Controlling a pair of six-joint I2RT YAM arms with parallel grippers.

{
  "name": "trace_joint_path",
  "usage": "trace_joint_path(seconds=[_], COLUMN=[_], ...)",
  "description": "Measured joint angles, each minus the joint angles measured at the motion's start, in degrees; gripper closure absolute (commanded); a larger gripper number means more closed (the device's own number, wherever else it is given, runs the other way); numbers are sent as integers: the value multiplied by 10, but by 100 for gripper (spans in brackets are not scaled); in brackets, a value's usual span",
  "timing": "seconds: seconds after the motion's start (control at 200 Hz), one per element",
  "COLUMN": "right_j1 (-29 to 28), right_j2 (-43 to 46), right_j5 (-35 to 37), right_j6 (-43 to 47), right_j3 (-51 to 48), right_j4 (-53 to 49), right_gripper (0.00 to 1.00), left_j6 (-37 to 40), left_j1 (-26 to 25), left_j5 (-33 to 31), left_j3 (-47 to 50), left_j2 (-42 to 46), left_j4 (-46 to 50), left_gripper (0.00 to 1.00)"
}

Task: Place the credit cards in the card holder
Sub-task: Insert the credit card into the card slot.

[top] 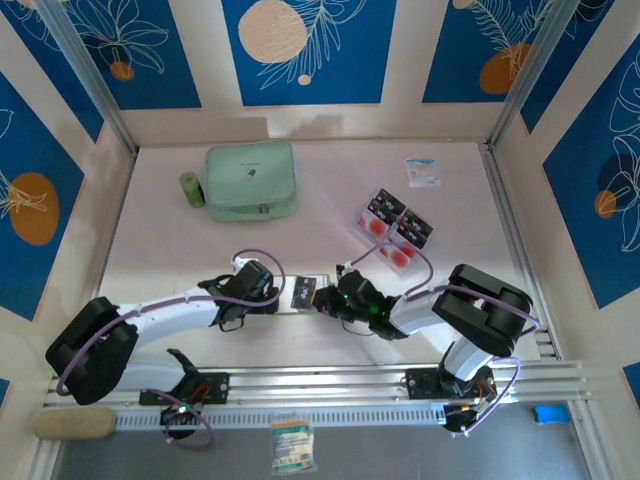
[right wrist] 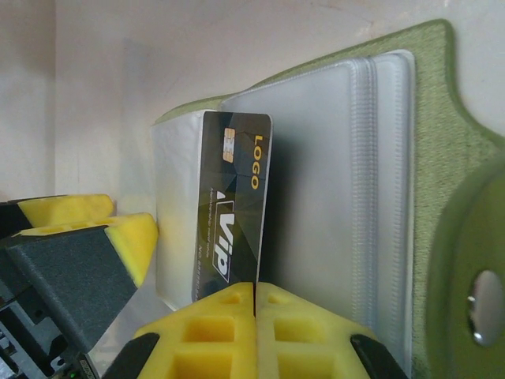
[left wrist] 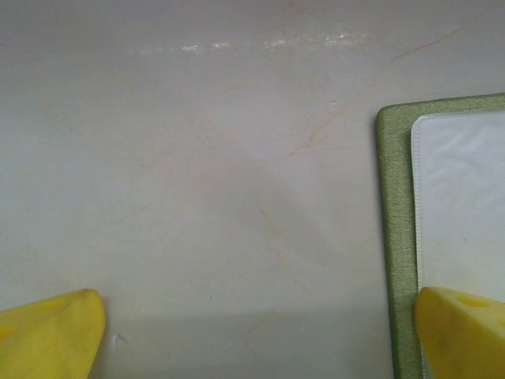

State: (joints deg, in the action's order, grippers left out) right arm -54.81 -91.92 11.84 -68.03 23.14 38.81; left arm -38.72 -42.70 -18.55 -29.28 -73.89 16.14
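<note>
**Right gripper (right wrist: 254, 312).** The two yellow pads are pressed fully together. They clamp the near short edge of the black VIP card (right wrist: 233, 209) in the seam between them.

**Held card, orientation.** The long axis runs straight out from the fingertips. The chip end points away from the gripper. The gold "LOGO" and white "VIP" lettering read along that axis.

**Card holder (right wrist: 442, 150).** It lies opened flat on the table (left wrist: 197, 197), directly ahead of the right fingertips, with the pale sleeves facing up inside an olive border.
- Its stitched centre fold runs parallel to the card's long axis, just to the right of the card.
- The snap tab with its metal button (right wrist: 484, 306) sits to the right of the closed pads, on the near side.
- The card lies against the left-hand sleeve. I cannot tell whether its far end has entered a pocket.

**Left gripper (left wrist: 254, 335).** The fingers stand at full spread and hold nothing, with bare table between them. Its right-hand fingertip (left wrist: 461, 328) overlaps the holder's left edge, but contact cannot be confirmed. In the right wrist view, a left finger (right wrist: 130, 241) stands just beside the holder's left edge, to the left of the card.

**Overhead.** The holder lies between the two grippers. The other credit cards (top: 395, 230) lie in a spread group beyond the right gripper, well apart from the holder.
</note>
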Motion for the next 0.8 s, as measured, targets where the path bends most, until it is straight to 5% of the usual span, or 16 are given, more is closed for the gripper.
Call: trace_joint_path(seconds=[0.8], right_j1=[27], right_j2=[-2], right_j5=[-59], right_j6=[3], right_j3=[47], right_j4=[-88], right_gripper=[100], left_j6=[0], left_j1=[0], left_j5=[0], left_j3=[0], left_j2=[0], left_j4=[0], left_gripper=[0])
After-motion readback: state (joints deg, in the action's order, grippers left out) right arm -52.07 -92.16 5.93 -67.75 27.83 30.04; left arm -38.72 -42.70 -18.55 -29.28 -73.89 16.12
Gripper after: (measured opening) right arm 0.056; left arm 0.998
